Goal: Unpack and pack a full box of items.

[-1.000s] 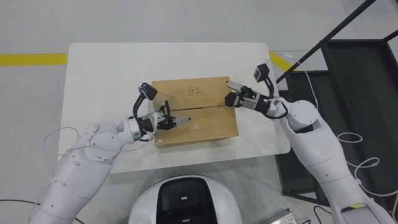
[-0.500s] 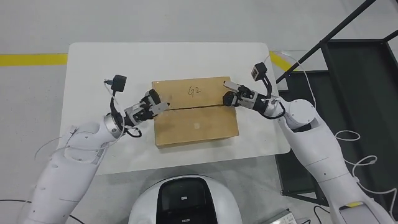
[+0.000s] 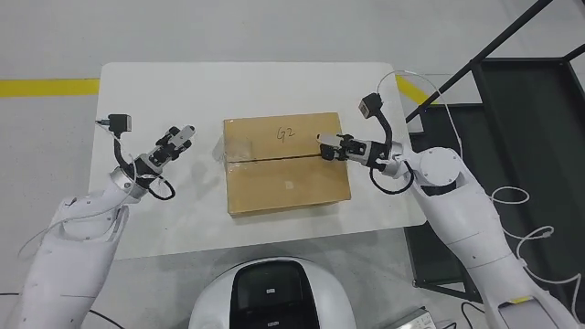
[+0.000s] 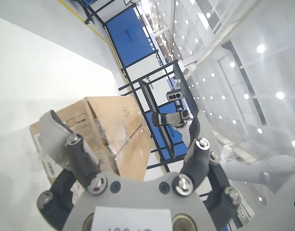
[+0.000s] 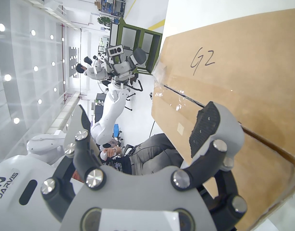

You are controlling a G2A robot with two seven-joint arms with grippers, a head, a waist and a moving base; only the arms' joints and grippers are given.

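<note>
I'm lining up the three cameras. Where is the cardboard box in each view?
Top view: cardboard box in the middle of the table, between the arms.
Left wrist view: box on the table beyond the left claw.
Right wrist view: box close alongside the right claw.
Shared landmark: the taped seam across its top.

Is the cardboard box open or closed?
Closed: both top flaps of the box lie flat and meet along the middle seam. Its contents are hidden.
</note>
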